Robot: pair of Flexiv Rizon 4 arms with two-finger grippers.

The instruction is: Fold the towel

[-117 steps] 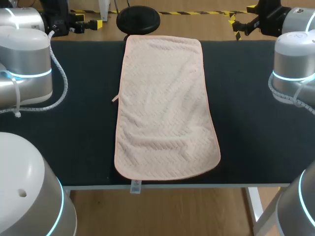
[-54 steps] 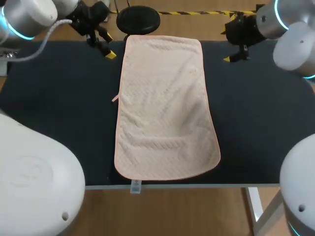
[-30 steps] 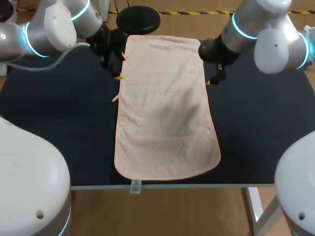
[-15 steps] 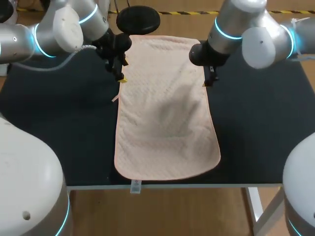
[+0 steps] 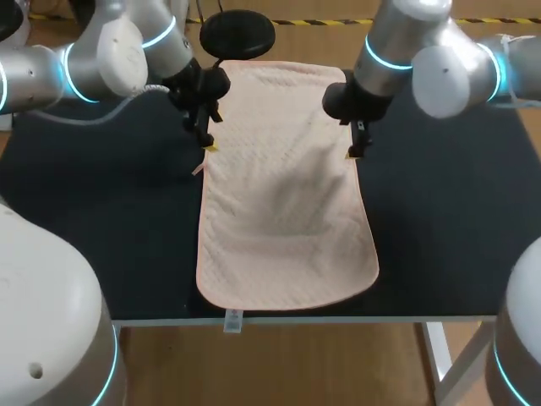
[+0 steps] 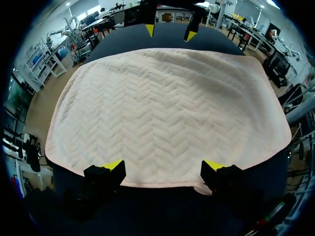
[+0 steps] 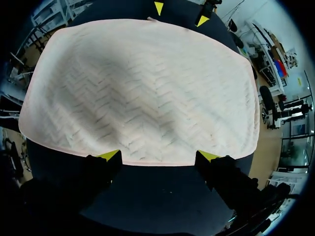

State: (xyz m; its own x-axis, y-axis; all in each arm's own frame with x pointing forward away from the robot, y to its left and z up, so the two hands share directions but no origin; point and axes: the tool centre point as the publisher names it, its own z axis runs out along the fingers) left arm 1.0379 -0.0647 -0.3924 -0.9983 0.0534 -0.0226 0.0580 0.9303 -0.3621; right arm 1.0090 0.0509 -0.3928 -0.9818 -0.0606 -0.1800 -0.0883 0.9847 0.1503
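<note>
Towel (image 5: 283, 203): flat on bench (image 5: 439, 220), unfolded. L jaws, R jaws: moved down and in to its side edges; both apart, prob. not gripping. You're pre-grasp.

The towel (image 5: 287, 194), down the middle of the frame in the head view, is a soft, matt, pale pink cloth with a raised herringbone weave and a smoother, slightly darker stitched hem round its edge. Under it the table (image 5: 448, 211) has a dark, matt, felt-like covering. The left arm (image 5: 110, 55) at upper left and the right arm (image 5: 439, 63) at upper right have smooth, glossy silver-white shells, while the left gripper (image 6: 163, 164) and the right gripper (image 7: 160, 156) look like matt black plastic with flat, unshiny yellow tips.
</note>
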